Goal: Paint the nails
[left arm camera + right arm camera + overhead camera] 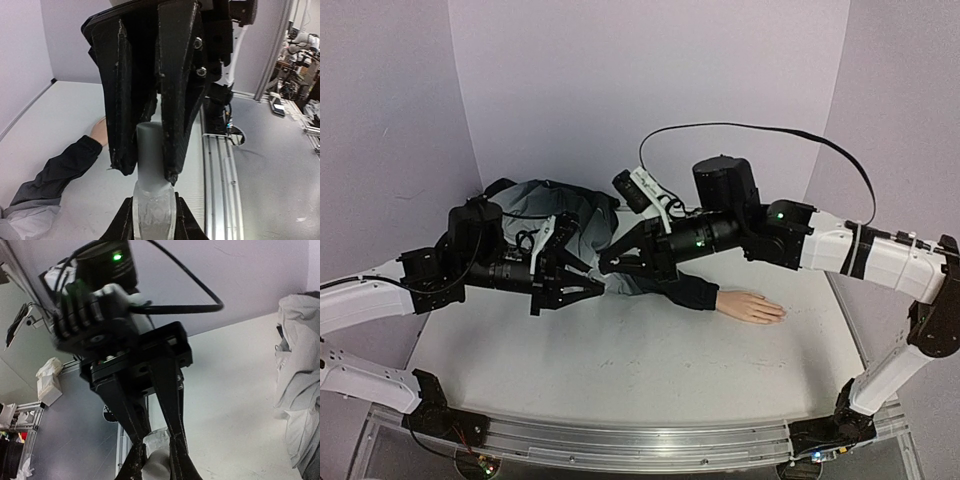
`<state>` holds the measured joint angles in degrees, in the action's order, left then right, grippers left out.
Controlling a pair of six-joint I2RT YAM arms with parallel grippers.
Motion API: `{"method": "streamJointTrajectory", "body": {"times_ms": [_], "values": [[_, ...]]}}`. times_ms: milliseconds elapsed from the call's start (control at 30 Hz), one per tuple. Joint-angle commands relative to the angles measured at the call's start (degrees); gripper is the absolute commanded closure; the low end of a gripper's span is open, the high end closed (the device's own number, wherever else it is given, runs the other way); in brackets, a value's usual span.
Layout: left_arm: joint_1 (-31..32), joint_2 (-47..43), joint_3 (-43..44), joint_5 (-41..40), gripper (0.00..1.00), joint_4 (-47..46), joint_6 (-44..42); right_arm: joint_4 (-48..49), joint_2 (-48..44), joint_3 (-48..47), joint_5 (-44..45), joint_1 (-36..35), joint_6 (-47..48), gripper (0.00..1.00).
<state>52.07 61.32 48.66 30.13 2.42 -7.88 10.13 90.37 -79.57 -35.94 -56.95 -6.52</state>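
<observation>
Both level, left gripper (597,281) and right gripper (606,264) meet (head-on), clamping bottle (153,206).

The top external view looks down from behind the arm bases over the whole table (620,370). The left wrist camera sits close behind the left gripper (152,205), facing the right gripper (149,175); the right wrist camera looks back. Both share the small whitish bottle (154,220) with its grey cap (150,145).

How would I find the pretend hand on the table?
Look at the white table, where a grey jacket lies crumpled at the back. One dark sleeve stretches out to the right, and the hand pokes from its cuff. It is the only pale, skin-coloured thing, lying flat.
</observation>
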Motion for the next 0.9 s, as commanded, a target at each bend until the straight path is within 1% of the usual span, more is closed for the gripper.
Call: {"method": "streamJointTrajectory", "body": {"times_ms": [0, 133, 167, 233, 333, 367, 400, 433, 467, 533, 567, 633, 700, 867], "values": [[-0.1, -0.3, 6.0, 12.2, 1.0, -6.7, 4.4, 4.5, -3.6, 2.6, -5.2, -2.4, 6.9, 1.0], [-0.1, -0.6, 5.2, 11.0, 1.0, -6.7, 6.1, 4.5, -4.7, 3.2, -2.7, -3.2, 7.1, 1.0], [-0.1, -0.9, 4.9, 9.3, 1.0, -6.7, 5.9, 4.5, -4.7, 3.1, -1.2, -3.3, 6.1, 0.96], [-0.1, -1.4, 4.4, 4.1, 1.0, -6.3, 4.7, 4.8, -5.2, 2.7, 5.1, -3.4, 2.0, 0.58], [-0.1, -2.3, 3.3, -7.1, 1.0, -5.4, -0.5, 4.8, -5.9, 2.0, 19.8, -3.3, -5.9, 0.3], [-0.1, -2.4, 3.0, -11.8, 1.0, -5.1, -2.1, 4.2, -6.0, 1.7, 24.2, -3.3, -9.2, 0.24], [-0.1, -2.7, 2.6, -15.5, 1.0, -5.0, -4.1, 3.8, -6.1, 1.4, 26.8, -3.2, -12.0, 0.19], [-0.1, -2.8, 2.2, -19.1, 1.0, -5.0, -6.0, 3.5, -6.2, 1.1, 28.5, -3.2, -14.4, 0.17], [-0.2, -3.0, 1.8, -22.0, 1.0, -5.0, -8.0, 3.3, -6.2, 0.8, 29.9, -3.2, -17.7, 0.16], [-0.1, -3.5, 1.1, -26.0, 1.0, -5.0, -11.1, 3.5, -5.5, 0.1, 29.9, -3.2, -21.6, 0.16], [-0.1, -3.7, 0.7, -27.8, 1.0, -5.0, -11.9, 3.6, -4.3, -0.9, 29.0, -3.2, -23.1, 0.16], [-0.1, -4.3, 0.1, -28.7, 1.0, -5.0, -13.1, 3.8, -1.5, -3.7, 25.9, -3.2, -24.4, 0.19], [-0.1, -4.8, -0.5, -29.0, 1.0, -5.0, -14.0, 3.6, 1.9, -7.9, 24.1, -3.2, -25.6, 0.24], [0.0, -6.0, -1.7, -29.6, 1.0, -5.0, -14.5, 1.4, 9.3, -15.7, 20.8, -3.2, -27.8, 0.41]]}}
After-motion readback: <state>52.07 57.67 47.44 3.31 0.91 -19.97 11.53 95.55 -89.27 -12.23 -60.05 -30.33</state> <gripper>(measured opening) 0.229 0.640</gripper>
